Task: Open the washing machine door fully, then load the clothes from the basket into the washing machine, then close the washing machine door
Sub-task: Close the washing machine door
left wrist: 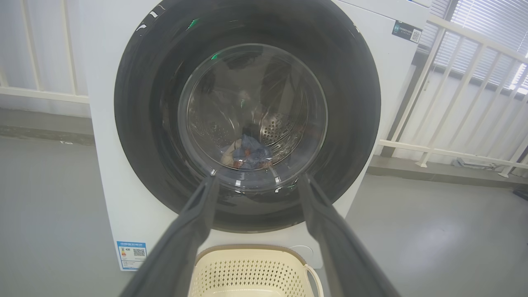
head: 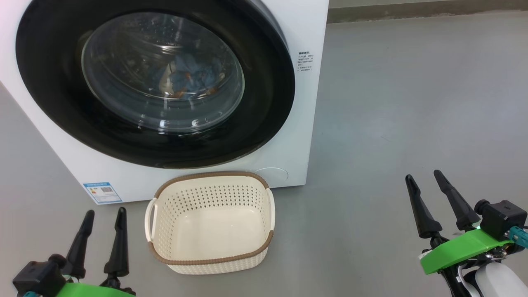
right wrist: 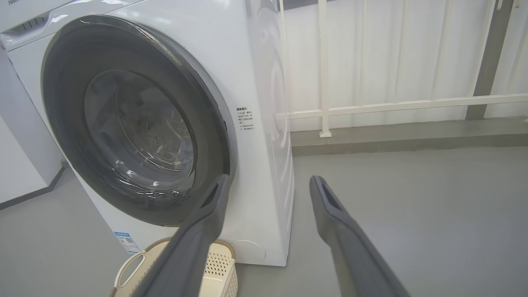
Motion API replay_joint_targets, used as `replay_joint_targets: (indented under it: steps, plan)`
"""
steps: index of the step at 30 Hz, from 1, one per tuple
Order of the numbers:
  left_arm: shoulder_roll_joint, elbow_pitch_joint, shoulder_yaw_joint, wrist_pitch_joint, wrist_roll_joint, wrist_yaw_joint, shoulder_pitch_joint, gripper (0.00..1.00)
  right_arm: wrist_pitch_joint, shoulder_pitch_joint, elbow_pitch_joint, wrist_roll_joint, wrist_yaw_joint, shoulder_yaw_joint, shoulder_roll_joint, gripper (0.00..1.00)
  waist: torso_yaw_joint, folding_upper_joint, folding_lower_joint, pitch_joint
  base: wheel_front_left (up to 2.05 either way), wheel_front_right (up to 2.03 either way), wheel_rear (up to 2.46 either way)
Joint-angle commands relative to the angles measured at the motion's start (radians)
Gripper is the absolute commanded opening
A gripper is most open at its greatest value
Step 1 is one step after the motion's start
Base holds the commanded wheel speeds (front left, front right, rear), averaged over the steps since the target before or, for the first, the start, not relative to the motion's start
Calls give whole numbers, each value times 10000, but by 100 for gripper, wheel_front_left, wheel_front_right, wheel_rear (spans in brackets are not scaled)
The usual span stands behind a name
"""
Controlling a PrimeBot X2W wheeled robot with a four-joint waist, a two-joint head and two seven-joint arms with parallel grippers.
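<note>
I see open floor (head: 412, 103) right of the washing machine (head: 313, 33). Its door (head: 49, 82) sits shut, clothes (head: 194, 76) behind glass; left tool (head: 105, 211) and right tool (head: 423, 175) gape empty.

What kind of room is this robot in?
Probably a laundry corner: a big white washing machine with clothes inside, an empty basket in front, and a plain grey floor.

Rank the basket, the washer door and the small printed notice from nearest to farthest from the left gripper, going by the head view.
1. The basket, low down, just to the right of the left gripper.
2. The washer door, ahead of it and higher up.
3. The printed notice, past the door's right edge.
</note>
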Motion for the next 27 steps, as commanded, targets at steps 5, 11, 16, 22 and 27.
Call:
replay_joint_targets:
  steps: [5,11,16,22,27]
  plan:
    - [195,-241,380,-67,61,8,-240,100,-49,-304,-194,37,-27,164,-187,100,17,-1,0,-2,0,0,0]
    - [216,-258,387,-67,36,8,-243,100,-49,-313,-194,29,-27,166,-177,100,32,-1,0,3,0,0,0]
    - [224,-258,384,-67,22,8,-239,100,-49,-317,-185,36,-27,159,-185,100,45,-1,0,10,0,0,0]
    - [233,-258,384,-67,3,8,-236,100,-49,-309,-170,37,-27,167,-168,100,52,-1,0,18,0,0,0]
    - [233,-284,396,-67,-14,8,-222,100,-49,-301,-142,34,-27,167,-169,100,52,-1,0,23,0,0,0]
